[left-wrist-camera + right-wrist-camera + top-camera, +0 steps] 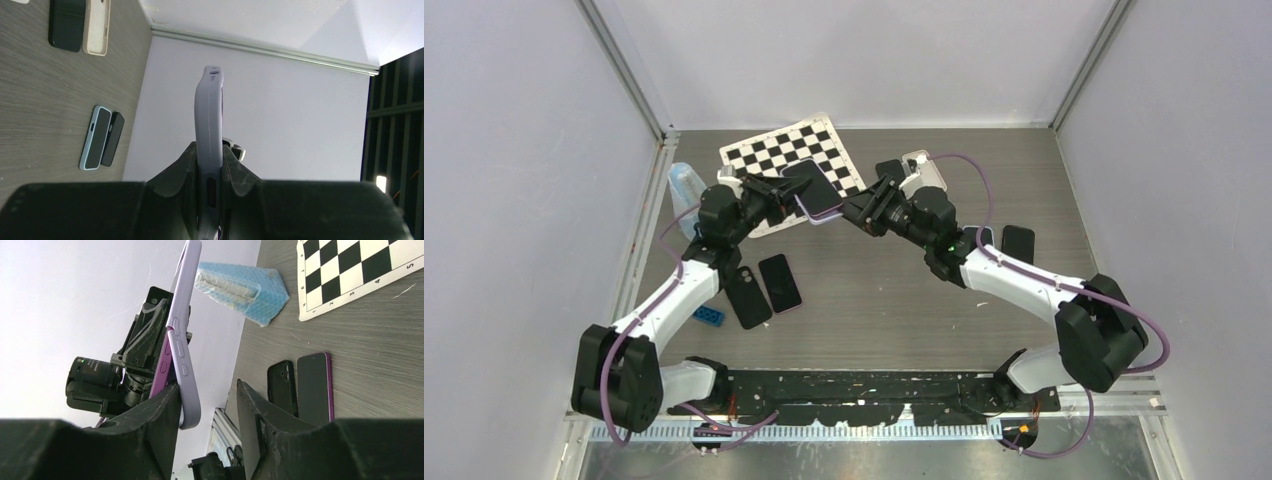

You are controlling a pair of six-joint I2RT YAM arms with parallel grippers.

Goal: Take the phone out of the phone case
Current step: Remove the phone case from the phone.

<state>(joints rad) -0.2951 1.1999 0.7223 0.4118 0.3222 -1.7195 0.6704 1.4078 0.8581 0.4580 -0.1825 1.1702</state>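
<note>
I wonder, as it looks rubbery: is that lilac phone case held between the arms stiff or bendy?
Probably bendy: the lilac case seems to curve off the purple phone near the right gripper. Likely grippy and light, since the left gripper holds it aloft by one long side.

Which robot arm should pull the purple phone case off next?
The right gripper: its jaws stand open around the end of the lavender case. The left gripper is busy, shut on that case's long side.
</note>
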